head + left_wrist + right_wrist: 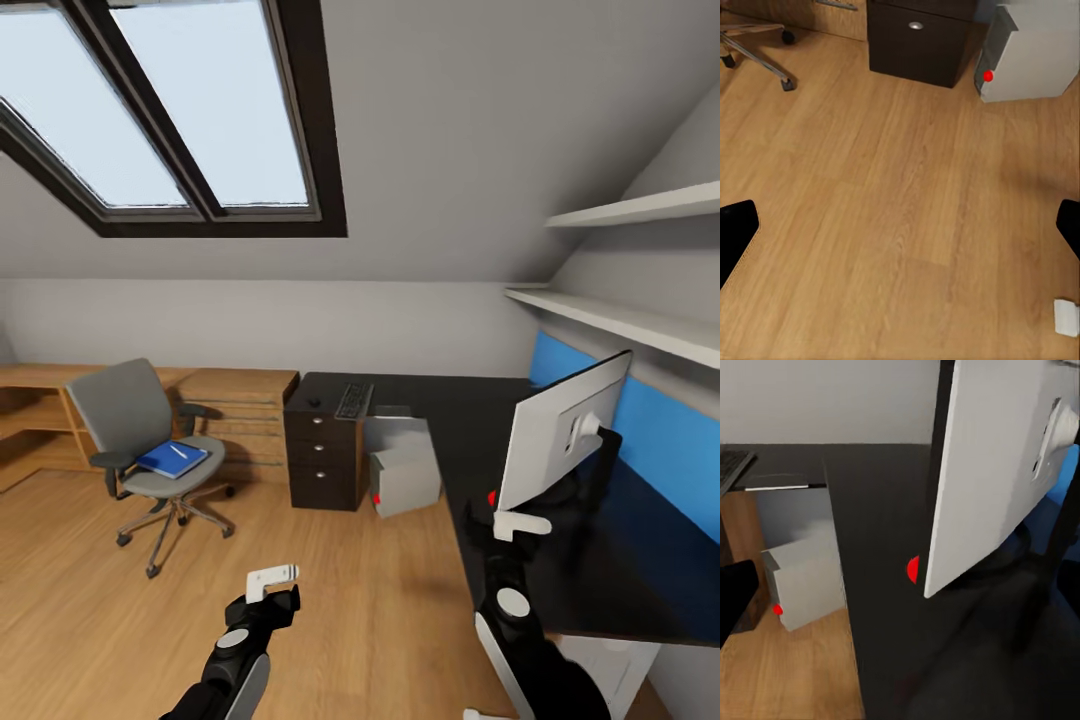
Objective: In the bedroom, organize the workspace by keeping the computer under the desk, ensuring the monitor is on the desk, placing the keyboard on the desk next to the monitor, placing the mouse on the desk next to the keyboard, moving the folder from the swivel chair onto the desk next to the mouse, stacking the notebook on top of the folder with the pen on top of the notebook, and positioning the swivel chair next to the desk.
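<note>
Fingers of the left gripper [272, 578] hang over bare wooden floor [330, 600] with nothing between them; in the left wrist view the two dark tips sit at opposite edges of the picture, spread wide. The right gripper [520, 524] is raised at the near edge of the black worktop [470, 420], just beside the lower corner of the monitor [560, 430]. How far its fingers are apart I cannot tell, nor whether they touch the screen.

The monitor stands on the worktop with its pale back turned toward the camera, a red dot [913, 569] at its lower corner. Beyond it, along the wall, runs a blue panel [640, 420], with two white shelves [620, 320] above.

At the far end of the worktop lies the keyboard [353, 400], with the mouse [314, 402] near it, both above the three drawers [322, 455]. The computer [405, 475] sits on the floor under the worktop, just beside the drawers, its red button [988, 76] low on the front.

The swivel chair [150, 440] stands well apart on the floor, in front of a light wooden chest [240, 410]. On its seat lies the blue folder [172, 459] with the white pen [178, 451] on top. A skylight [160, 110] is set in the sloped ceiling.
</note>
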{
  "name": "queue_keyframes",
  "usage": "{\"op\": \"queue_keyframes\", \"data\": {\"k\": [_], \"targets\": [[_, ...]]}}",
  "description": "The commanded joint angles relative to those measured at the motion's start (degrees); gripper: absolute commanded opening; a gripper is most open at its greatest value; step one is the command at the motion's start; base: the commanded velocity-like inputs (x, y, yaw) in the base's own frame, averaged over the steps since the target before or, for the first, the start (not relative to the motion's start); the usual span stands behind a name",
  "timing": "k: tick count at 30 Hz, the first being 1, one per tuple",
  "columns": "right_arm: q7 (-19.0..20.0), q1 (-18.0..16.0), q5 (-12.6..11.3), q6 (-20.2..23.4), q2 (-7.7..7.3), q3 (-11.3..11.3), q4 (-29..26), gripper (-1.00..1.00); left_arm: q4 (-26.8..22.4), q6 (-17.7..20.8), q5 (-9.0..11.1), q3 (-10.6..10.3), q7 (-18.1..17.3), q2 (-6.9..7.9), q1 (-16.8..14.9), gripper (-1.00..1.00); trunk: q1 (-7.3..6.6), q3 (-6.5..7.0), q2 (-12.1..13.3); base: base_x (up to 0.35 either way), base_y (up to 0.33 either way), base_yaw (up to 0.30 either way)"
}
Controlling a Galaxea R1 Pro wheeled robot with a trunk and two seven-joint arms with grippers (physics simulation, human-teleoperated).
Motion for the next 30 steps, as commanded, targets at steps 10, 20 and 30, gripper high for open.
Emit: {"op": "queue_keyframes", "data": {"k": [10,20,30], "targets": [[-0.5,0.6,1.4,-6.2,-0.12,0.2,0.1,1.0,-0.1,0.2,0.6,-0.2,0.4,0.0,0.0,1.0,0.04,-0.04,0.0,0.061,0.033,0.0],[-5.9,0.7,7.6,-8.4,-0.09,0.1,2.7,1.0,0.0,0.2,0.6,-1.1,0.4,-0.06,0.0,1.0,0.04,-0.04,0.0,0.249,0.001,0.0],[-8.4,0.7,8.4,-9.7,-0.15,-0.3,4.2,1.0,0.0,0.1,0.6,-1.4,0.3,-0.09,0.0,1.0,0.04,-0.04,0.0,0.098,0.0,0.0]]}}
